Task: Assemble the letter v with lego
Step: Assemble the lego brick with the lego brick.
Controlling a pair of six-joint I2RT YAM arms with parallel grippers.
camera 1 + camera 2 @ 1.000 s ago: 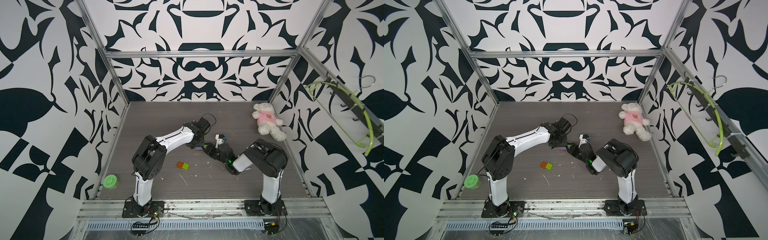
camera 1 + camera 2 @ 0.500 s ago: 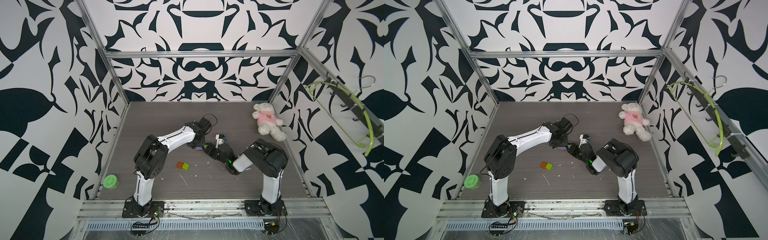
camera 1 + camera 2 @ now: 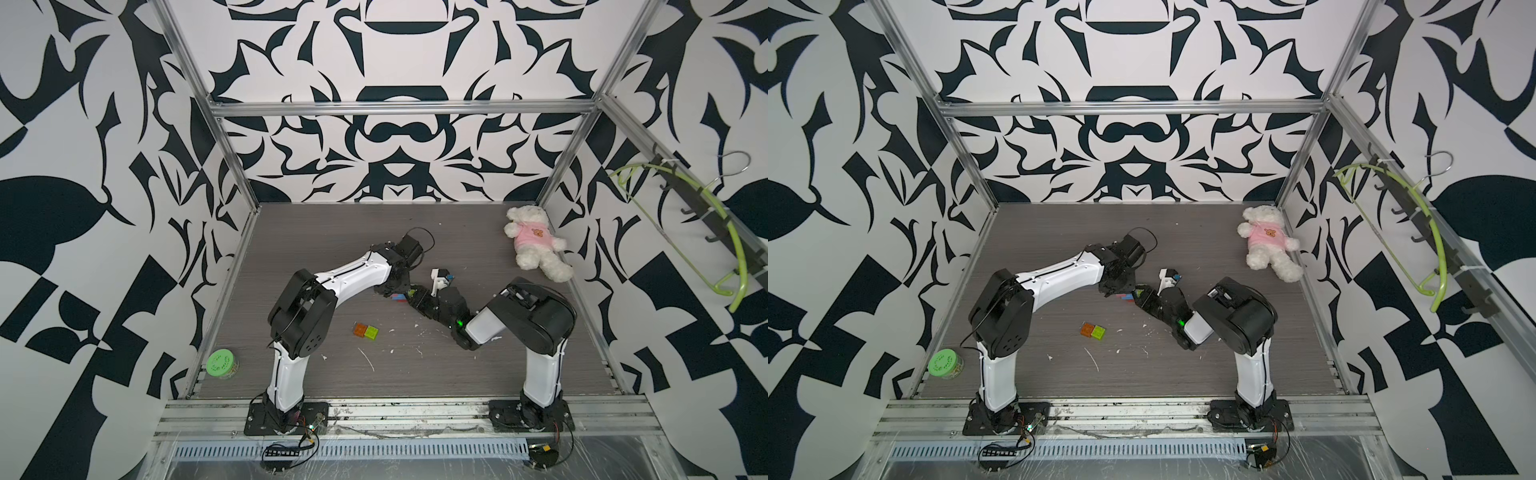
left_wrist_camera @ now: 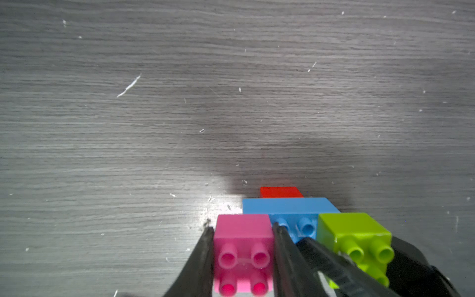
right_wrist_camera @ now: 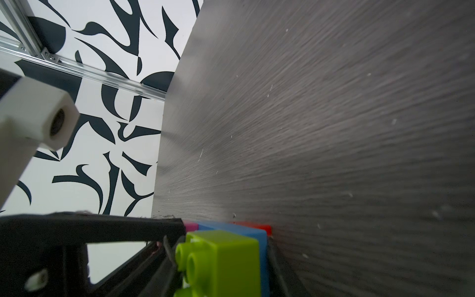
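Two claws meet tip to tip over the middle of the grey counter [image 3: 332, 232], both on one small cluster of lego, the unfinished letter v [image 3: 400, 296].

Left claw [image 4: 243, 230]: narrowed right down, its fingers [image 4: 203, 257] pressed flat against either flank of the pink brick [image 4: 243, 246]. Firm hold. The brick's studs point back along the claw toward the wrist.

Right claw [image 5: 221, 257]: partly closed and clamped on the held lime green brick [image 4: 354, 231], just beside the left claw's nearer finger.

Cluster, from the left wrist: pink and lime green both sit on the long blue brick [image 4: 290, 205], with two blue studs showing between them. The red brick [image 4: 280, 192] is on the blue one's far side, farthest from the left claw's tips. The cluster is low at the counter; cannot tell whether it rests there or hangs just clear.

Loose pieces: the orange brick [image 3: 359, 329] and the loose lime green brick [image 3: 371, 332] touch each other and lie flat on the counter. They are well apart from both claws, back toward the arm bases, nearer the left claw.

Elsewhere: a white teddy bear [image 3: 534, 243] in a pink shirt lies well beyond the right claw, by the side wall. A green-lidded jar [image 3: 222, 363] sits far behind the left claw at the counter's edge. White flecks dot the counter.
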